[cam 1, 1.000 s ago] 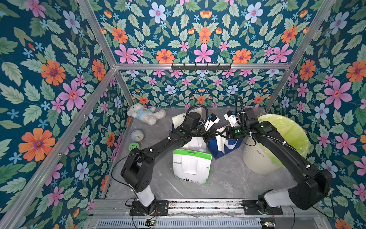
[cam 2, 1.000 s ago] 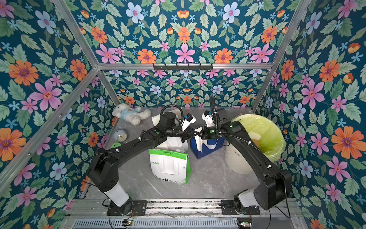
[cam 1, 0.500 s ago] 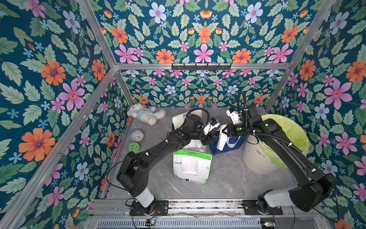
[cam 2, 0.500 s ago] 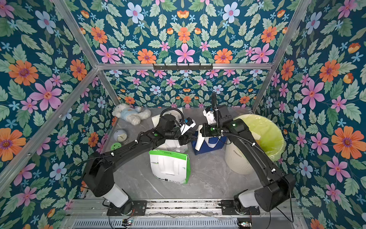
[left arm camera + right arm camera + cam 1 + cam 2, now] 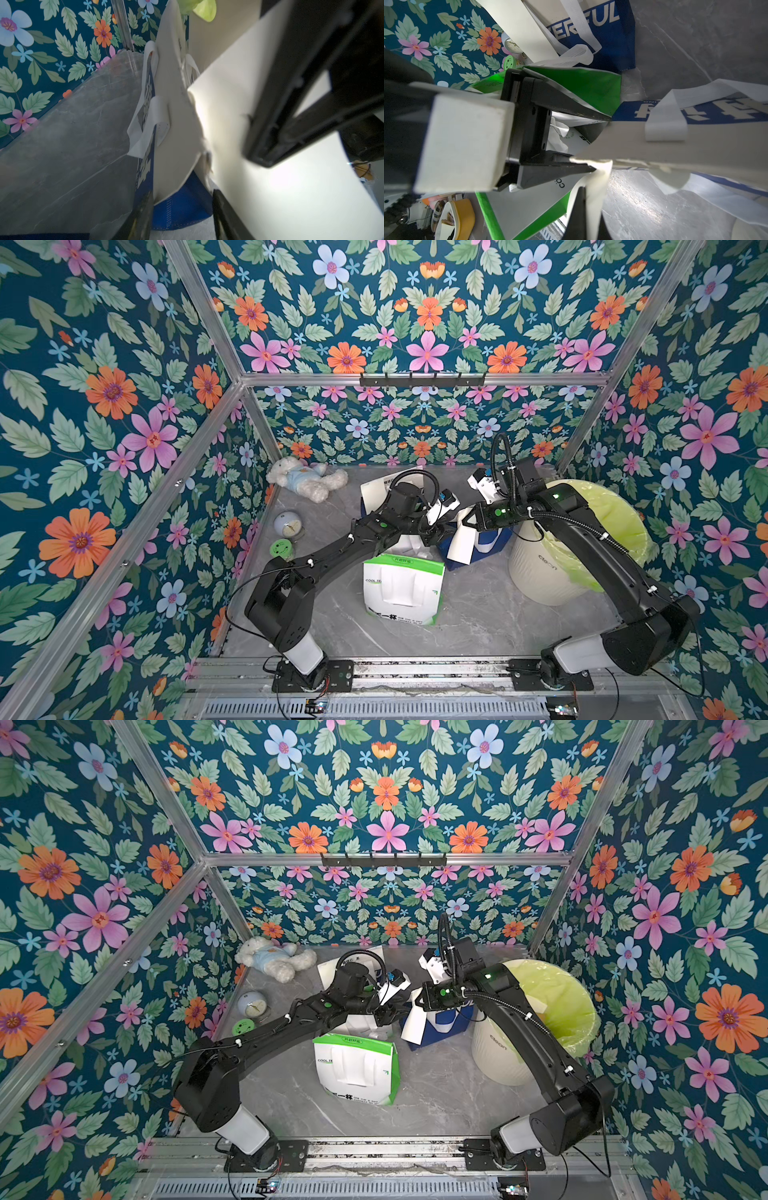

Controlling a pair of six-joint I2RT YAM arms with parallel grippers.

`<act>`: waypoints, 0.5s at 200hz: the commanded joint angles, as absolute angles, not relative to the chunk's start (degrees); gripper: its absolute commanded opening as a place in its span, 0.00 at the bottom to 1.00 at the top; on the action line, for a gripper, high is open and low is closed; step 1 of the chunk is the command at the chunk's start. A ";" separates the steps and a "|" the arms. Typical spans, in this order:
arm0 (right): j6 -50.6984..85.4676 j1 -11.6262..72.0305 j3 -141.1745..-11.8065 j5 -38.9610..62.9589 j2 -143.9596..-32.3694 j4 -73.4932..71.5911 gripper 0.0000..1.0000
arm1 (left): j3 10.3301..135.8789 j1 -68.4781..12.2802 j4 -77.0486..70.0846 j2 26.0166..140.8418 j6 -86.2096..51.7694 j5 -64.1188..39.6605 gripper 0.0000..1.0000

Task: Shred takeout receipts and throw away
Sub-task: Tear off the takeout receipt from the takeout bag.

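Right gripper [image 5: 465, 521] clamped on a receipt [image 5: 463, 545] by the blue bag [image 5: 492, 541].
I see left gripper [image 5: 600, 143] jaws parted, alongside the sheet.

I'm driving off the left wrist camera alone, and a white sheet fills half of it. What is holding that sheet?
Observer: The right gripper is shut on that receipt; in both top views it hangs from the fingers by the blue bag.
Operator: Is my left gripper on it too?
Observer: The right wrist view shows the left gripper open, one fingertip at the sheet's torn edge; contact I cannot tell.
Operator: Anything behind me?
Observer: A green-and-white bag stands upright, robot-side of the blue bag.
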State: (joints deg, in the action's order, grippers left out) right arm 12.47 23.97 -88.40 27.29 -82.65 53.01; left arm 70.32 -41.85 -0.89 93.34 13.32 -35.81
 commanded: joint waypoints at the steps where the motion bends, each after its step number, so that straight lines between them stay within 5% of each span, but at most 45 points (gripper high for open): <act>1: 11.29 23.99 -88.42 29.64 -82.22 53.63 0.00 | 70.43 -41.70 -4.61 93.09 12.60 -41.03 0.46; 46: 13.42 23.99 -88.62 32.72 -81.40 51.42 0.00 | 71.88 -42.71 -5.27 95.63 11.68 -40.39 0.36; 100: 15.24 24.00 -86.82 33.23 -80.17 48.94 0.00 | 72.98 -43.40 -9.23 100.26 6.93 -39.42 0.08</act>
State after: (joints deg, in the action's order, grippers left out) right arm 14.59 23.94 -87.46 32.12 -81.41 51.62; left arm 72.99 -43.29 -6.04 99.33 9.61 -39.70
